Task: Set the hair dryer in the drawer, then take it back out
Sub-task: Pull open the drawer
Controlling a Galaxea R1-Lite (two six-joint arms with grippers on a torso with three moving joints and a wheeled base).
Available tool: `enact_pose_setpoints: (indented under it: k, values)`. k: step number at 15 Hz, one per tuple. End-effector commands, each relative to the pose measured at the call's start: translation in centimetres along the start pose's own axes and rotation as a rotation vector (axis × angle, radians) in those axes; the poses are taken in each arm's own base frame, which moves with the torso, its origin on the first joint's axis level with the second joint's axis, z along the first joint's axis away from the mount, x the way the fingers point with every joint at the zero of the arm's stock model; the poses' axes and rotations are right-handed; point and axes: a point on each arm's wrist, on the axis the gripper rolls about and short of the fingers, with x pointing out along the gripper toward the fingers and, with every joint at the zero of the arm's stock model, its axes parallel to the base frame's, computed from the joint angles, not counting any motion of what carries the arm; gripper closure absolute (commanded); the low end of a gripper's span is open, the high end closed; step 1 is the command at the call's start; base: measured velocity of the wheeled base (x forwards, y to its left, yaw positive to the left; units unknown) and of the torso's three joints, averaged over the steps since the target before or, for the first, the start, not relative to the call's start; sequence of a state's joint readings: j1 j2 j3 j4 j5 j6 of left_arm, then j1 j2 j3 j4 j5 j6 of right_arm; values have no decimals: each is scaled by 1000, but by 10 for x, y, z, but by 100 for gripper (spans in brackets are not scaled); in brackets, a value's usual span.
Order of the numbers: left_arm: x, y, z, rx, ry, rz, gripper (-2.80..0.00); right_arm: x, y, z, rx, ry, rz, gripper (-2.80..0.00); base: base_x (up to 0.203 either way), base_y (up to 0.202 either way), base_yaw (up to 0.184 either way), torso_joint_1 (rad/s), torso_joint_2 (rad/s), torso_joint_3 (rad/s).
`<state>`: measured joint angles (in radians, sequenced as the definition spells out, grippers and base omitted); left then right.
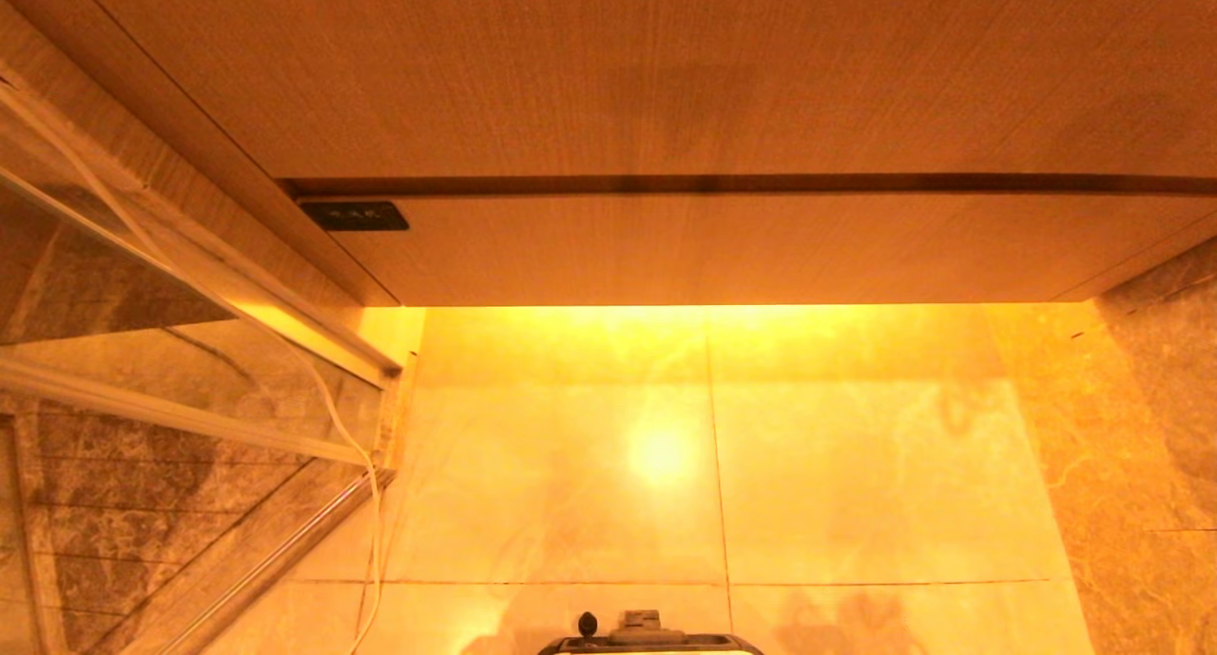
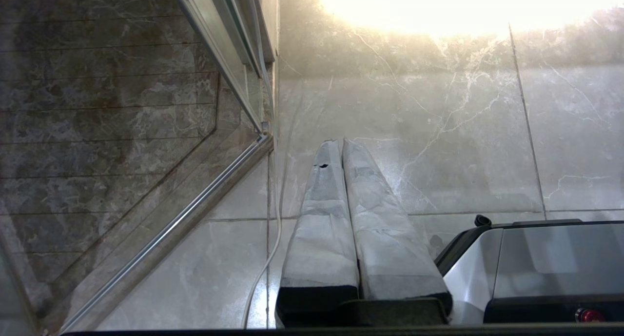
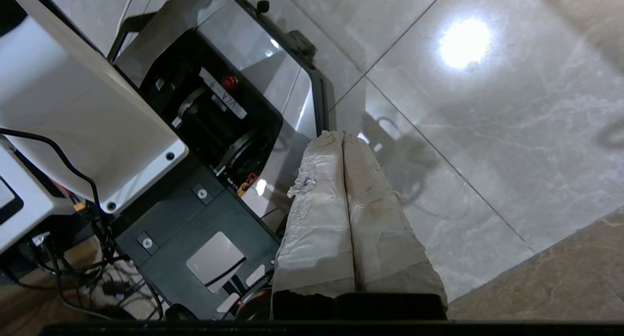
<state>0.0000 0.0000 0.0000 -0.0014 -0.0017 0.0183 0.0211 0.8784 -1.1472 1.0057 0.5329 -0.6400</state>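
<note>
Glossy marble-tile floor [image 1: 856,465], warm light glare under the cabinet. Drawer [image 1: 742,251] closed, front flush below the table [image 1: 608,66], small black label [image 1: 354,216] at its left end. Hair dryer not in view. Left claw [image 2: 341,143] hangs over the floor beside the robot base [image 2: 536,267], fingers together, empty. Right claw [image 3: 342,133] over the base's edge, fingers together, empty.

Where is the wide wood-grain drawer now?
In the head view, the wide light wood-grain drawer sits shut under the wooden countertop, above the glossy floor tiles.
</note>
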Motion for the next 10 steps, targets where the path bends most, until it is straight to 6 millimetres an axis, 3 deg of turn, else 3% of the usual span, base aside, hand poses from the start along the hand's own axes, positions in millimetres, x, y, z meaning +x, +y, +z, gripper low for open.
enact_pose_setpoints:
  k: [1, 10]
  values:
    - [0, 0, 0, 0, 1, 0, 0, 13, -12, 4, 24, 45, 39, 0, 0, 0, 0, 0, 0, 0]
    - [0, 0, 0, 0, 1, 0, 0, 13, -12, 4, 24, 45, 39, 0, 0, 0, 0, 0, 0, 0]
